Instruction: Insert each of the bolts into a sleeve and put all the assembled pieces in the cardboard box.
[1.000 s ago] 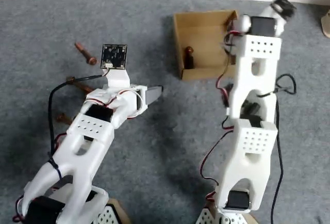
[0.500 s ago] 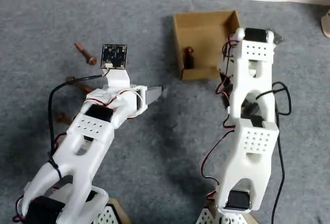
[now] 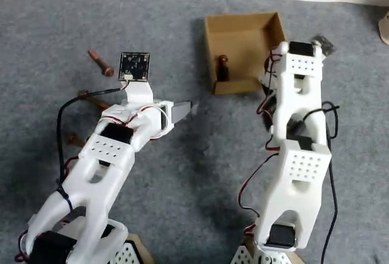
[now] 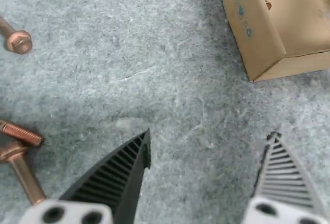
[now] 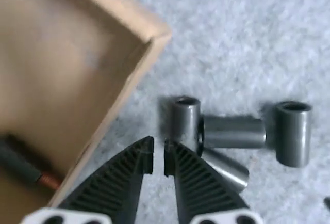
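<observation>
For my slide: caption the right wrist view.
Right claw, shut and empty, between the cardboard box and four metal sleeves.

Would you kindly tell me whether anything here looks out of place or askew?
Nothing looks damaged. The sleeves lie in a jumble beside the cardboard box, pointing different ways, and the loose bolts lie scattered at differing angles.

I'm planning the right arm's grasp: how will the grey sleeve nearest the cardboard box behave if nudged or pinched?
The sleeve is a smooth round tube, so a nudge would likely roll or tip it, though a second sleeve touching it may block that. Its metallic sheen suggests it is rigid, heavy for its size, and perhaps slippery.
</observation>
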Controlling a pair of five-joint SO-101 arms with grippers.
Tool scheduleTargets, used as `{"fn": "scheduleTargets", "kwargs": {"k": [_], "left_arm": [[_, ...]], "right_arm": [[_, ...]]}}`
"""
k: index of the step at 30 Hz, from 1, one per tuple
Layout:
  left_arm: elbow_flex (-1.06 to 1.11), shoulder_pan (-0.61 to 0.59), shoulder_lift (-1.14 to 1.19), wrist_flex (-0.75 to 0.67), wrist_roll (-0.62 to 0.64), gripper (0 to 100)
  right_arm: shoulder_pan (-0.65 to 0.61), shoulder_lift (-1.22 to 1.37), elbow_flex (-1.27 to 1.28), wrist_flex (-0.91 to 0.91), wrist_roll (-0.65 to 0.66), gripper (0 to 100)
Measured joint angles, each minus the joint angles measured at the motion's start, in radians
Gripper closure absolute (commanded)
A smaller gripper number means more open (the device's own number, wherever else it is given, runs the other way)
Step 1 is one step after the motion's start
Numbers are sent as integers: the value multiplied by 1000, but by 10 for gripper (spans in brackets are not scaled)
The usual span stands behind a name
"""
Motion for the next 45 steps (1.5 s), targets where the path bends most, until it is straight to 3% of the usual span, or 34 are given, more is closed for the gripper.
{"fn": "scheduleTargets", "kwargs": {"k": [15,23,45], "left_arm": [[0,0,0,0,0,681],[0,0,0,0,0,681],[0,0,0,0,0,681]], "right_arm": [[55,0,35,-3,0,966],[54,0,60,-8,0,815],[18,221,-32,-78,0,815]]}}
